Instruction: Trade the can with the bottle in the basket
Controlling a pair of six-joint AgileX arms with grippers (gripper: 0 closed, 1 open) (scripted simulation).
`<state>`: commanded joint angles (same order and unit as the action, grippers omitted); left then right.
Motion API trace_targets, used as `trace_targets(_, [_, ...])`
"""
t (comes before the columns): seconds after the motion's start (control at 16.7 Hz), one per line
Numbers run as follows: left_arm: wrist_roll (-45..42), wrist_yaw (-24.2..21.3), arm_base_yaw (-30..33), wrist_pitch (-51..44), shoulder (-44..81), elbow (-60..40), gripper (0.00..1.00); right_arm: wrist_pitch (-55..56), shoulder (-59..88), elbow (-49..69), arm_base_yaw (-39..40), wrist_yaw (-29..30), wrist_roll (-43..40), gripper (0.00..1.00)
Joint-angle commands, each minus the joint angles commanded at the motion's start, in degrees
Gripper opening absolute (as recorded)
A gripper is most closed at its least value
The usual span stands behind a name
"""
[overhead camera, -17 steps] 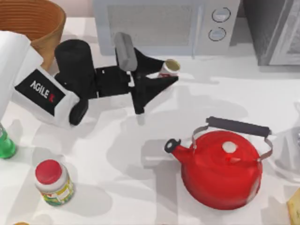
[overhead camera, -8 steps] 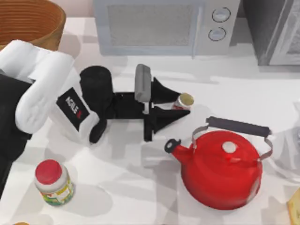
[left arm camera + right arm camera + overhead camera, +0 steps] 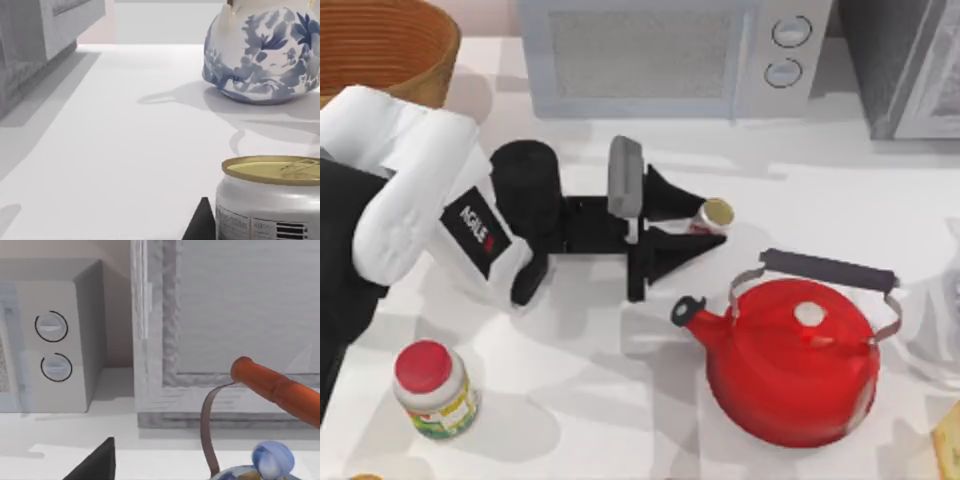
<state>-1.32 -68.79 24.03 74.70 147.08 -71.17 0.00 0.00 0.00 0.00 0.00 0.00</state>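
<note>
One can [image 3: 714,215] sits gripped in the left tool [image 3: 705,218]

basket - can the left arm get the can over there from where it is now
Probably yes. The left gripper has the can between its fingers beside the red kettle, and the table toward the basket at the top view's far left looks unobstructed.

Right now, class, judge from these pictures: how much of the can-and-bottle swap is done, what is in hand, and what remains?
Done: the can is held beside the red kettle, away from the basket. In hand: the left hand is at the can. Left: the bottle must go into the basket. The right hand idles facing the microwave.
</note>
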Motion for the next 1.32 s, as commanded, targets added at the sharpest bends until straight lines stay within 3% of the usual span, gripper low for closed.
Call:
trace_targets(0.48, [0.0,0.0,0.0,0.0,0.0,0.0,0.98,0.0,0.0,0.0,0.0,0.0,0.0,1.00])
trace_targets(1.08, [0.0,0.0,-0.2,0.0,0.0,0.0,1.00,0.0,0.0,0.0,0.0,0.0,0.0,1.00])
trace_targets(1.32, [-1.1,2.8,0.0,-3.2,-4.9,3.2,1.00,0.0,0.0,0.0,0.0,0.0,0.0,1.00])
